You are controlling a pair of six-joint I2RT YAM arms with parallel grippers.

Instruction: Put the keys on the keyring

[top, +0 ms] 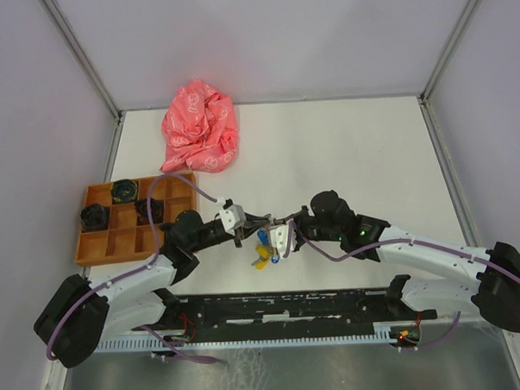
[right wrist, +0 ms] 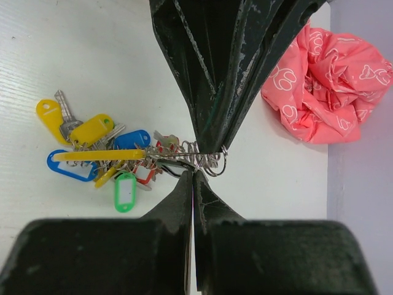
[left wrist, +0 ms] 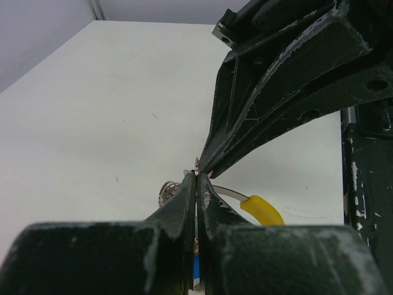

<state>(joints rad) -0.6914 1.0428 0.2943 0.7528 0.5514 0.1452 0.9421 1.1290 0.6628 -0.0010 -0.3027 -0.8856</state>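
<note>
Both claws are drawn in nose to nose over the near middle of the tabletop (top: 345,157), each with its fingers pressed tight together. From its own camera the left claw (left wrist: 196,178) shows no gap at all, only a sliver of metal at the very tip, and it looks clamped on the wire coils of the keyring (right wrist: 215,161). The right claw (right wrist: 192,177) comes up from the opposite side with its tips touching just beside the ring. I cannot tell whether it actually pinches the wire. The keys (right wrist: 67,120) trail off the ring in a loose tangle with plastic tags (right wrist: 98,130) in yellow, blue, green and a bit of red, hanging in the air just below the two claws. Well behind them, near the back wall, lies a crumpled pink cloth (top: 199,127). An orange tray (top: 115,244) with dark round items in some compartments sits to the left, beside the left arm.
</note>
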